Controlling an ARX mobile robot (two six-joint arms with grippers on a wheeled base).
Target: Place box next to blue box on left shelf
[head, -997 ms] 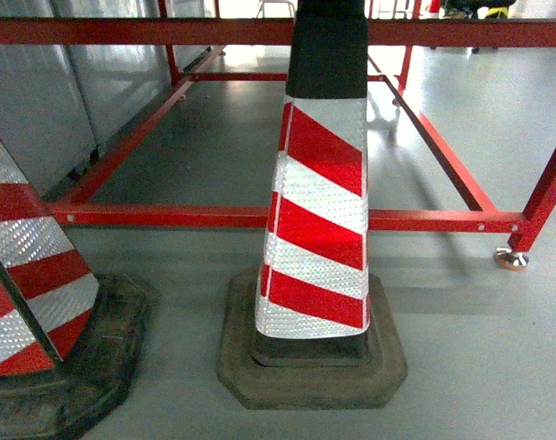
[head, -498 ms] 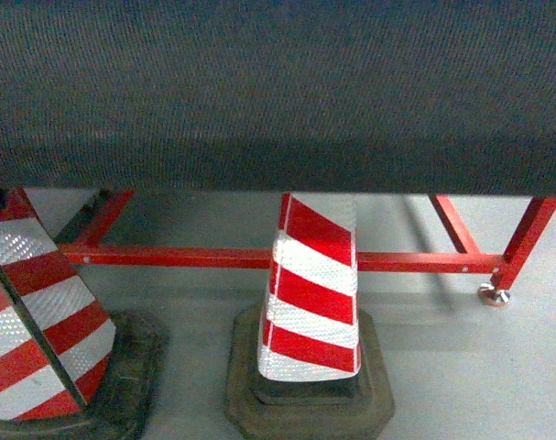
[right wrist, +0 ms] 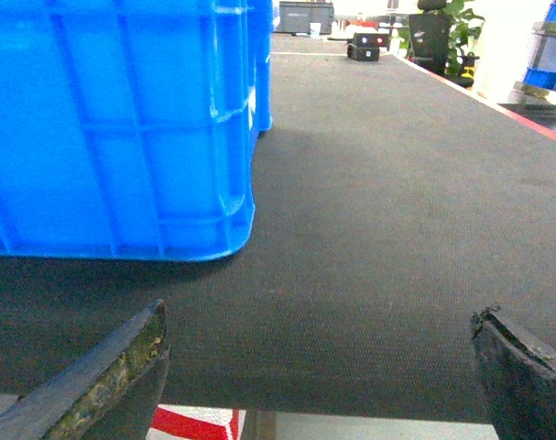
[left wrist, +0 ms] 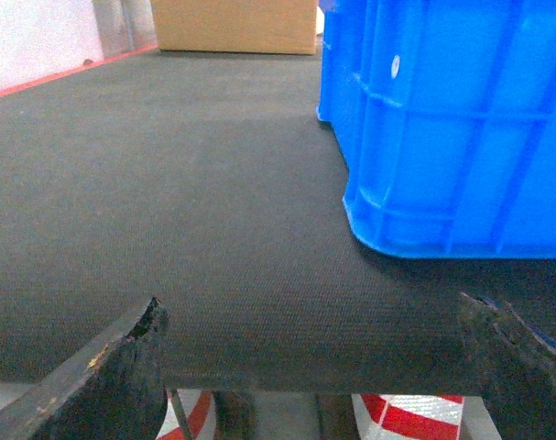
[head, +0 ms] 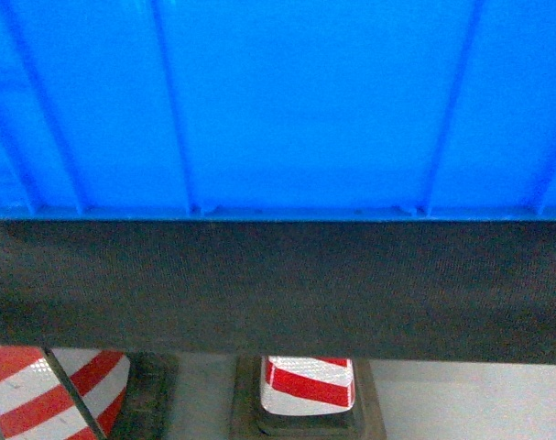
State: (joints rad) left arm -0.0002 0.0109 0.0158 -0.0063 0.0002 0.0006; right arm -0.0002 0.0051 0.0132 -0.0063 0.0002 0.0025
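The box (head: 278, 105) stands on the dark counter (head: 278, 289), near its front edge. Relative to the box, our left fingers (left wrist: 94, 376) sit spread apart, empty, off its left corner; our right fingers (right wrist: 94, 371) likewise off its right. Below the box, striped cones (head: 307, 383) stand on the floor.

A workshop or warehouse floor, by the look of it: a long dark belt-like bench (left wrist: 195, 211) carries a blue plastic crate (head: 278, 101), striped traffic cones (head: 307, 380) stand on grey floor beneath, and a cardboard carton (left wrist: 236, 26) sits upper left in the left wrist view.
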